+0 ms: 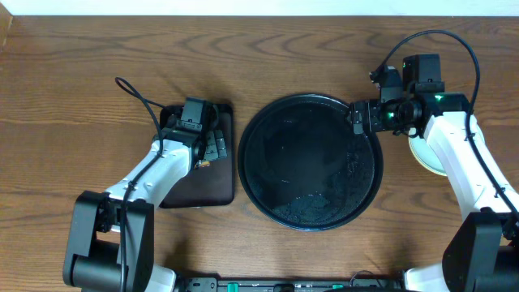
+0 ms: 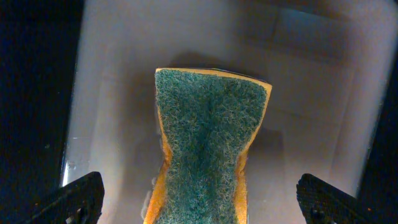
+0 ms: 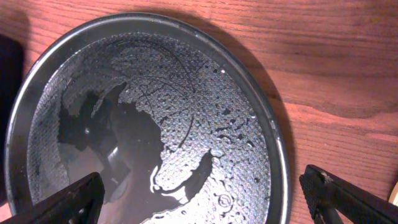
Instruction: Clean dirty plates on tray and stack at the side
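The round black tray [image 1: 255, 174] lies mid-table, wet, with no plate on it; its beaded wet surface fills the right wrist view [image 3: 205, 93]. A pale plate stack [image 1: 423, 156] sits to its right, mostly hidden under my right arm, so I cannot tell colours or smears. My right gripper [image 1: 358, 118] hangs open and empty over the tray's upper right rim [image 3: 200, 186]. My left gripper [image 1: 212, 146] is open [image 2: 199, 186] above a green and yellow sponge [image 2: 208, 137], with its fingers wide apart on either side and not touching it.
The sponge lies on a small rectangular black tray [image 1: 203, 186] just left of the round tray. Bare wooden table [image 1: 81, 97] surrounds both. Water pools on the round tray's surface.
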Robot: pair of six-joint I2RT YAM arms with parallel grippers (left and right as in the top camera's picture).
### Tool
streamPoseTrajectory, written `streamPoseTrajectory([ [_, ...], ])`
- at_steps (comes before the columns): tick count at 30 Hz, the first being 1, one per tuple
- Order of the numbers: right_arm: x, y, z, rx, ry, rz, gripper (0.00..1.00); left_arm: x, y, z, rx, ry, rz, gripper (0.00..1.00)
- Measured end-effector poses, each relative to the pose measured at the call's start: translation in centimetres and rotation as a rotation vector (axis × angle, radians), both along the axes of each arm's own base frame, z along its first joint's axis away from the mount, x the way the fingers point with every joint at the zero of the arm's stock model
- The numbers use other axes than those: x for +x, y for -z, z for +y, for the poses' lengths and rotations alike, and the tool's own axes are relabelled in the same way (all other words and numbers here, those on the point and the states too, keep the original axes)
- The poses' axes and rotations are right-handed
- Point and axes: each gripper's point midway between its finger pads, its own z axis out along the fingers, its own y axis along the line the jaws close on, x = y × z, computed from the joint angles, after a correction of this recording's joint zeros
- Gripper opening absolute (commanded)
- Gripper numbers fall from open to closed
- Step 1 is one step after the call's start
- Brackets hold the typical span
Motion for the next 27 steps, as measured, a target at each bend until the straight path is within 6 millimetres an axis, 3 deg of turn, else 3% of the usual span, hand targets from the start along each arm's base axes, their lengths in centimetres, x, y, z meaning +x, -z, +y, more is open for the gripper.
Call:
streamPoseTrajectory([
  [8, -0.1, -0.5, -0.2, -0.011, 0.004, -0.012, 0.99, 0.0, 0.0, 0.0, 0.000, 0.000, 0.000, 0.99],
  [12, -0.3, -4.1, -1.0, -0.048, 0.020, -0.122, 0.99, 0.0, 0.0, 0.0, 0.000, 0.000, 0.000, 0.99],
  [17, -1.5, -13.7, -1.6, -0.089, 0.000, -0.441, 0.99, 0.0, 0.0, 0.0, 0.000, 0.000, 0.001, 0.99],
  [20, -4.1, -21.4, -1.8, -0.117, -0.019, -0.709, 0.99, 0.0, 0.0, 0.0, 0.000, 0.000, 0.000, 0.99],
  [23, -7.7, -27.2, -2.0, -0.143, -0.026, -0.942, 0.99, 0.0, 0.0, 0.0, 0.000, 0.000, 0.000, 0.99],
  [27, -13.0, -30.3, -2.4, -0.169, -0.021, -1.166, 0.99, 0.0, 0.0, 0.0, 0.000, 0.000, 0.000, 0.99],
])
